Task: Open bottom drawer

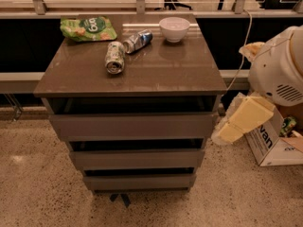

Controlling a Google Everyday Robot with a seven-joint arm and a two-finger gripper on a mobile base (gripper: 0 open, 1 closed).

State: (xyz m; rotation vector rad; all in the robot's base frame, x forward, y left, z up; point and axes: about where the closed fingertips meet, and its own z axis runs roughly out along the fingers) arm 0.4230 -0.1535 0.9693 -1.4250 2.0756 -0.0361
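The bottom drawer (139, 181) is the lowest and narrowest of three grey-brown handleless fronts on the cabinet in the middle of the view. A thin dark gap shows above its front. The mid drawer (137, 159) and the top drawer (135, 125) sit above it, each with a dark gap over it. My gripper (230, 129), cream coloured, hangs at the right of the cabinet beside the top drawer's right end, under the white arm housing (279, 67). It touches no drawer and is well above and right of the bottom drawer.
On the cabinet top (156, 72) lie a green snack bag (87, 28), a tipped can (115, 56), a second tipped can (138, 40) and a white bowl (174, 29). A cardboard box (272, 143) stands on the floor at right. A rail and dark wall run behind.
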